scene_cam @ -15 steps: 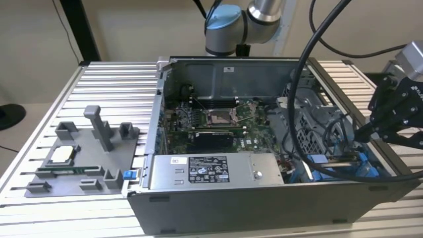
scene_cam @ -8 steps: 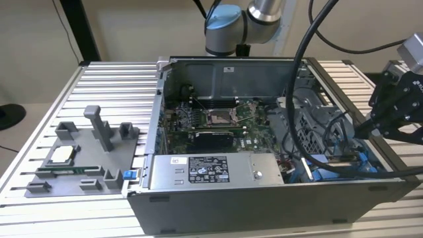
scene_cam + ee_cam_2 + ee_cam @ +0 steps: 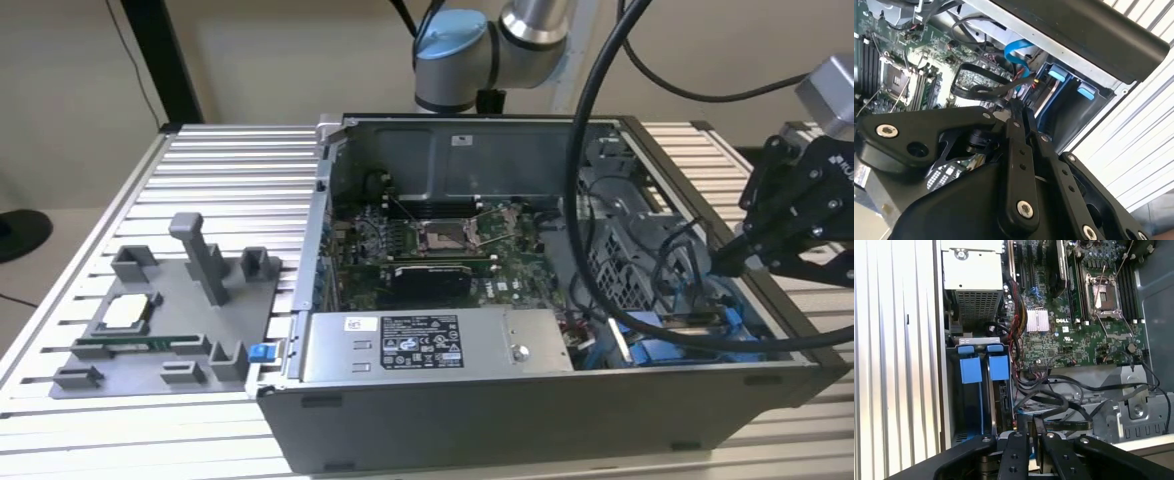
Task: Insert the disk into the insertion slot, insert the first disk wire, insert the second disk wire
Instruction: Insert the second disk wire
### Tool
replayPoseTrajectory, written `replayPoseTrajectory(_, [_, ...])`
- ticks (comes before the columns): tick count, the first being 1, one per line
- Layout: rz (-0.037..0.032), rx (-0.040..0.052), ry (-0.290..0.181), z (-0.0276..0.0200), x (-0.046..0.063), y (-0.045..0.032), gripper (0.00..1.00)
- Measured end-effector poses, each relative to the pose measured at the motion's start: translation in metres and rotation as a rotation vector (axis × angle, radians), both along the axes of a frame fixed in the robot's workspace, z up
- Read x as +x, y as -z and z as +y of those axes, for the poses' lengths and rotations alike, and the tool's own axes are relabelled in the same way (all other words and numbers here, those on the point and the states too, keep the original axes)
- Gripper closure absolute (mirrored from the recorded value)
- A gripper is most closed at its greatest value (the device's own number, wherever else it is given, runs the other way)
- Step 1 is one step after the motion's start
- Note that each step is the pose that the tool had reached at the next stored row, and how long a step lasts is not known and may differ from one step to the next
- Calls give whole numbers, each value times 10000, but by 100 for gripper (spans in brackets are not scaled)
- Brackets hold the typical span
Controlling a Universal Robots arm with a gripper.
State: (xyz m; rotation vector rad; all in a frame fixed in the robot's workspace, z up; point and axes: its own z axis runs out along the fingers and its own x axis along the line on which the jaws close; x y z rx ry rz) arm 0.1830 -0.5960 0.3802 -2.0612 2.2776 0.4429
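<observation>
Open computer case (image 3: 561,400) on slatted table (image 3: 227,160), gripper (image 3: 781,235) above blue-railed insertion slot (image 3: 681,340)

bright, even light; soft shadows

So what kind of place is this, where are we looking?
Most likely a robotics lab or test bench for computer assembly. An open desktop computer case with its motherboard exposed sits on a slatted aluminium table, a grey fixture tray of parts lies beside it, and a robot arm reaches over.

ribbed aluminium table (image 3: 214,160), open computer case (image 3: 534,420), grey fixture tray (image 3: 160,340)
</observation>
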Motion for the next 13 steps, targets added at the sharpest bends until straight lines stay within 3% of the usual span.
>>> replayPoseTrajectory(7, [0, 0, 0, 0, -99, -4, 100])
replayPoseTrajectory(13, [0, -1, -1, 0, -118, -4, 100])
